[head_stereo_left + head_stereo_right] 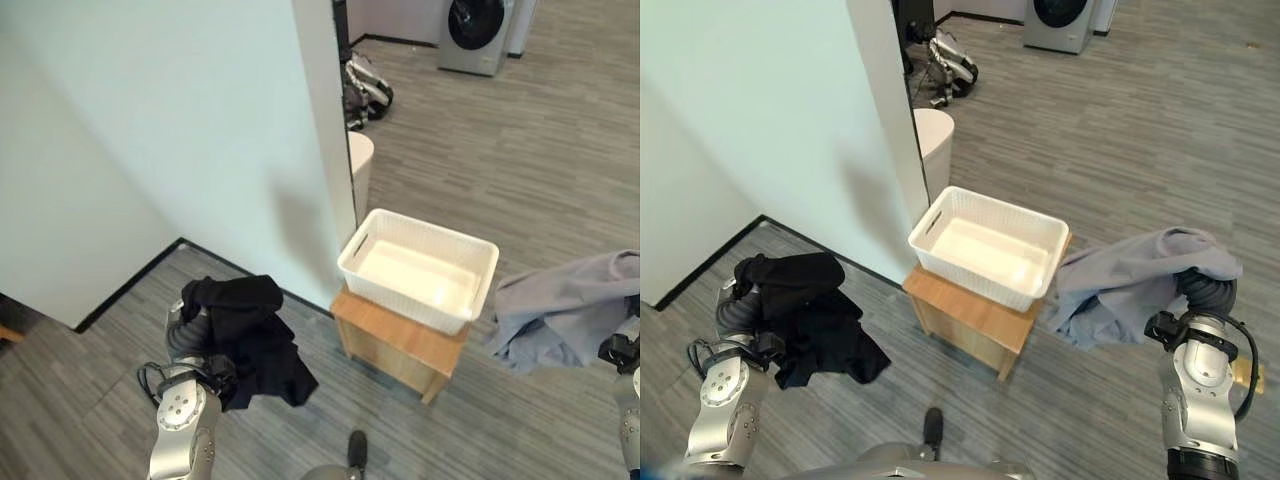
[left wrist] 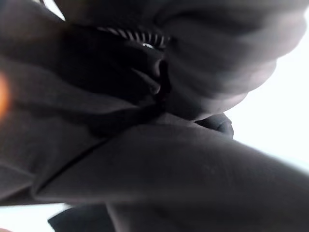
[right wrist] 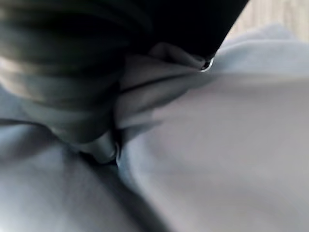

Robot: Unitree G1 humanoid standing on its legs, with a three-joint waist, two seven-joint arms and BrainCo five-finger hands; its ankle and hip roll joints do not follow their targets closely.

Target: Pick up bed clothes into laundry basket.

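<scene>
The fingers of both hands are mostly buried in cloth, nearly closed and gripping it: the left hand [image 1: 740, 300] is draped in a black garment [image 1: 810, 320] that hangs off it above the floor, and the right hand [image 1: 1202, 290] is covered by a grey garment [image 1: 1130, 280] whose loose end hangs just beside the basket's right edge. Between the two arms the white slotted laundry basket [image 1: 940, 225] sits on a low wooden stool [image 1: 960, 315], with neither garment in it. Behind it rises a white wall corner [image 1: 875, 120], with a white round bin [image 1: 932, 135] by it, a washing machine [image 1: 1060, 22] far back and grey plank flooring [image 1: 1140, 130] all round; no writing can be read on anything.
</scene>
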